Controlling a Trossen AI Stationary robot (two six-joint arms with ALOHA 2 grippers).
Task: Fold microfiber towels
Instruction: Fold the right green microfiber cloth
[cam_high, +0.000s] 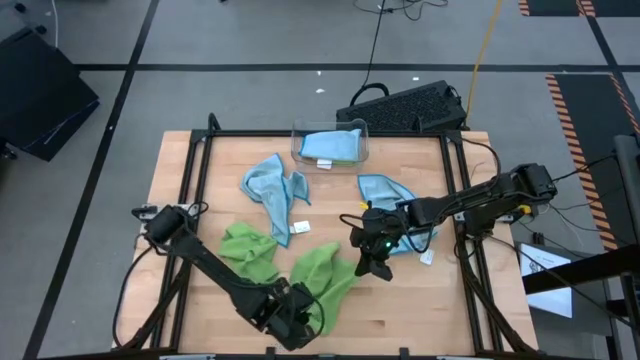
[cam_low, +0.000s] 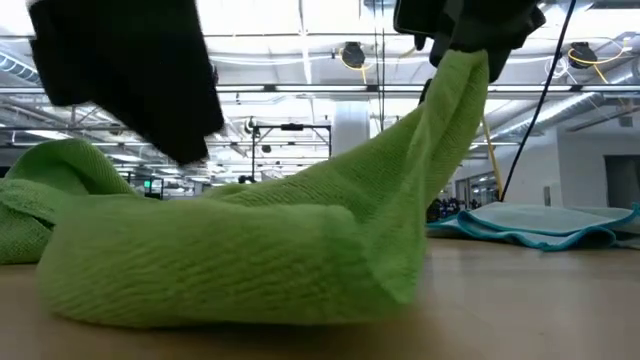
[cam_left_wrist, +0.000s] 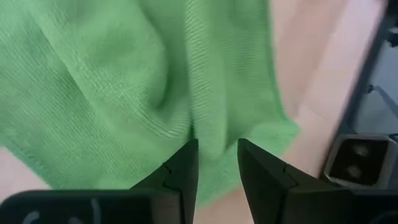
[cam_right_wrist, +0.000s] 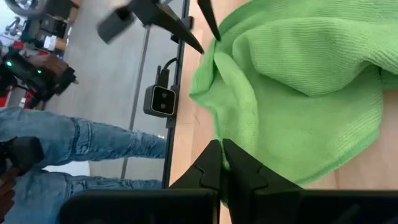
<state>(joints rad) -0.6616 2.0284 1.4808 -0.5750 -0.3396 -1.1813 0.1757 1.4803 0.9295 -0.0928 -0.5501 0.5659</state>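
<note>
Handling as soft, light and limp: the lime green towel (cam_high: 322, 275) near the table's six o'clock edge sags and drapes wherever unsupported, so best taken by a corner or hem, two corners at once to spread it flat; grippy microfibre, unlikely to slip from a firm pinch, likely to drag on the wooden table (cam_high: 400, 310)

Pinched at one end now. Right gripper (cam_high: 370, 262), fingers pressed together on an edge of the cloth, lifting that corner into a peak in the low view, toward three o'clock of the towel. Left gripper (cam_high: 288, 318) at the towel's six o'clock side, jaws partly apart with a fold of green fabric below the fingers (cam_left_wrist: 183, 177) in its wrist view, not clamped on that fold

Looks: bright lime, fine ribbed weave, rumpled into a mound with thick rolled folds, not yet squared. No tag visible on it

Elsewhere: a second green towel (cam_high: 247, 251) crumpled toward nine o'clock of it; a light blue towel (cam_high: 275, 192) bunched at table centre; another blue towel (cam_high: 385, 195) under the right arm toward three o'clock; a folded blue towel inside the clear bin (cam_high: 330, 146) at twelve o'clock. A person's jeans-clad legs beyond the table edge in the right wrist view
</note>
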